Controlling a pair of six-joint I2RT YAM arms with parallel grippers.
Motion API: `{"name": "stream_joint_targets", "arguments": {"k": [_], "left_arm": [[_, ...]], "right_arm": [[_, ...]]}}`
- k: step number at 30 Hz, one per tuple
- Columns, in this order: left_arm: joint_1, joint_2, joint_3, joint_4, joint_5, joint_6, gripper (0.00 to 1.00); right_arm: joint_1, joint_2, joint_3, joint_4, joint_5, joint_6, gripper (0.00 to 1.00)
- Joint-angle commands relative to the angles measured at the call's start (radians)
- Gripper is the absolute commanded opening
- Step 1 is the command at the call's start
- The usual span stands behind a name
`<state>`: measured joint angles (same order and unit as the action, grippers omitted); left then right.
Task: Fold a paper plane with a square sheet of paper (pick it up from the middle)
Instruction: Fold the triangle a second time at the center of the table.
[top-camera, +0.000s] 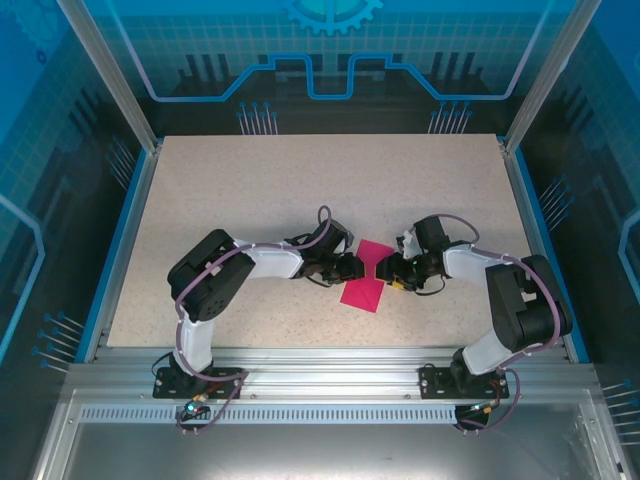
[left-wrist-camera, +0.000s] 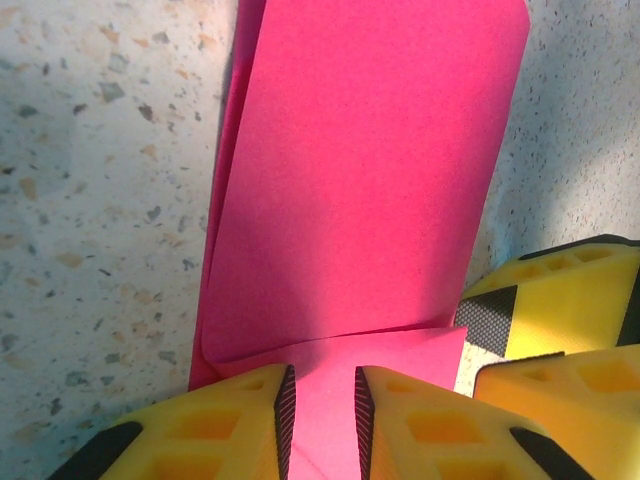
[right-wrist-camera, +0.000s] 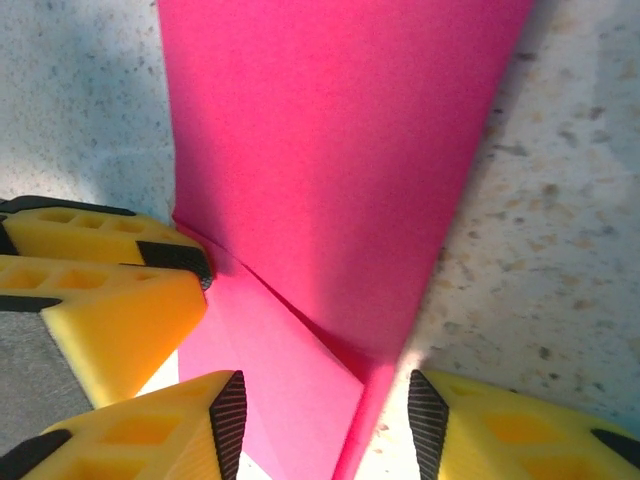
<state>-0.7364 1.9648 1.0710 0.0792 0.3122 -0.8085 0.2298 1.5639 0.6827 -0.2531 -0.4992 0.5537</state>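
The square sheet of paper (top-camera: 362, 288) is magenta-pink and lies partly folded on the speckled table, between both grippers. In the left wrist view the sheet (left-wrist-camera: 370, 170) stretches away from me, with a folded flap lying under my left gripper (left-wrist-camera: 320, 405). Its jaws stand a narrow gap apart over that flap, pinching nothing I can see. My right gripper (right-wrist-camera: 325, 415) stands open, straddling the sheet's (right-wrist-camera: 330, 150) near folded edge, one finger over paper and one over bare table. From above, the left gripper (top-camera: 355, 266) and right gripper (top-camera: 383, 270) nearly meet over the sheet's middle.
The other arm's yellow fingers (left-wrist-camera: 560, 320) crowd in at the right of the left wrist view, and yellow fingers (right-wrist-camera: 100, 290) sit close at the left of the right wrist view. A metal rail (top-camera: 320, 365) runs along the table's near edge.
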Motion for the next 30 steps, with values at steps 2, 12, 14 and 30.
{"name": "stream_joint_targets", "arguments": {"k": [2, 12, 14, 30], "left_arm": [[-0.009, 0.014, 0.024, -0.029, 0.018, 0.023, 0.26], [-0.009, -0.001, 0.018, -0.031, 0.006, 0.021, 0.26], [-0.008, -0.007, 0.013, -0.029, 0.001, 0.02, 0.26], [-0.008, -0.016, 0.002, -0.031, -0.014, 0.011, 0.26]], "right_arm": [[0.001, 0.018, 0.008, 0.031, -0.053, 0.007, 0.46], [0.002, 0.012, -0.001, 0.038, -0.067, 0.008, 0.47], [-0.001, 0.007, -0.01, 0.037, -0.057, 0.009, 0.48], [-0.069, 0.051, 0.036, 0.039, 0.021, -0.003, 0.51]]}}
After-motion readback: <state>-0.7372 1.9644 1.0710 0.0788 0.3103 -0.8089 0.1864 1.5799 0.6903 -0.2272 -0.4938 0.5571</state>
